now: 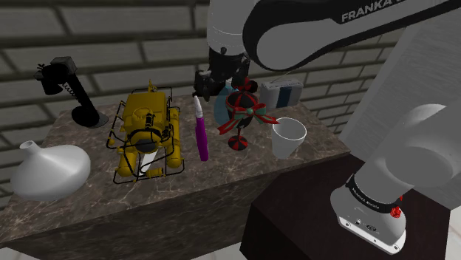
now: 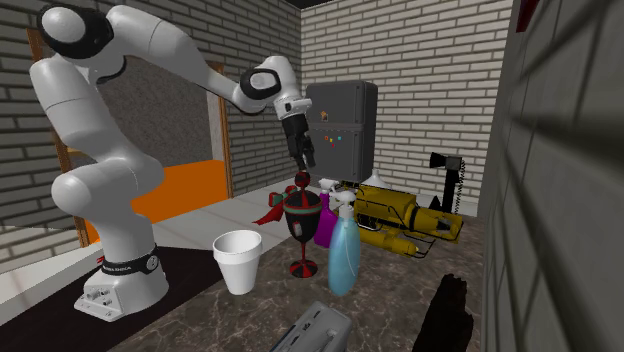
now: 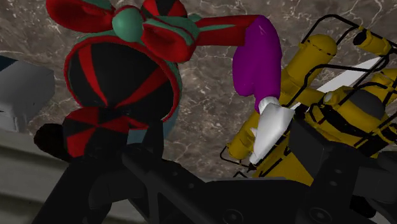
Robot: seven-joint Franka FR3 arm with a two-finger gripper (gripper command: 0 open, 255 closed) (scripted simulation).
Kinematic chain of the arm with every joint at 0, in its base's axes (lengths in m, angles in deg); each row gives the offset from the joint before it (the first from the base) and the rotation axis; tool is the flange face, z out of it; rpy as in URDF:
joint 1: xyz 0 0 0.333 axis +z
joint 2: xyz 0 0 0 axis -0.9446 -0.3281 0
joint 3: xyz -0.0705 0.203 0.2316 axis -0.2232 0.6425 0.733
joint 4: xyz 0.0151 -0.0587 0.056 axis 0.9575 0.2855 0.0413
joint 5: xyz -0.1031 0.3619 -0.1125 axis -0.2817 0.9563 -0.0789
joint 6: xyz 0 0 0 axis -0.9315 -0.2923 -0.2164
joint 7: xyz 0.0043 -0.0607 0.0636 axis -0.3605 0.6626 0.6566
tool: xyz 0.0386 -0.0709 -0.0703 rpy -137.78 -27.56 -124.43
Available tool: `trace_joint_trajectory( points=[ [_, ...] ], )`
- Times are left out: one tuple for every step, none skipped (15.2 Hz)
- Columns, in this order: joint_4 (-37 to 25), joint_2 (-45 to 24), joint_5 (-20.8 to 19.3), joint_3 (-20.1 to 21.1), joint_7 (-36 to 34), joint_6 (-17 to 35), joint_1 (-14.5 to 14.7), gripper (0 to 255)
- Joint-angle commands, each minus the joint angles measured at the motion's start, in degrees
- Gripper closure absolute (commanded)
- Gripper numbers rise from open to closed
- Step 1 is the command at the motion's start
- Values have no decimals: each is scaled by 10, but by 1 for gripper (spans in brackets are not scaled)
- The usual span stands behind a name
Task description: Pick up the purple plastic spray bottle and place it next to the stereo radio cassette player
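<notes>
White capitals reading "FRANKA" are showing on the dark band of the arm [image 1: 325, 29] at the upper right of the shoulder view. The word is running off the frame's top edge, so any further letters are being cut off. At the lower right of that view, a dark ring [image 1: 373, 193] around the arm's foot is carrying small pale lettering, too small to read. The same ring [image 2: 125, 267] is showing at the lower left of the second exterior view, again unreadable.
</notes>
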Motion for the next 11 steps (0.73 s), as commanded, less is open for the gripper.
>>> trace_joint_trajectory(
  points=[
    [-17, -39, -26, 30, -44, 15, -11, 0],
    [-29, -61, -43, 45, -67, 21, -17, 0],
    [-41, -84, -63, 61, -92, 26, -23, 0],
    [-54, -108, -85, 75, -118, 29, -28, 0],
    [-60, -119, -95, 80, -129, 29, -29, 0],
    [-57, -125, -100, 80, -133, 36, -31, 0],
    [-55, -130, -106, 81, -137, 42, -32, 0],
    [-52, -136, -112, 81, -141, 49, -34, 0],
    [-50, -142, -119, 82, -145, 55, -36, 0],
    [-48, -148, -125, 82, -150, 61, -38, 0],
    [-46, -154, -132, 82, -154, 67, -40, 0]
  ],
)
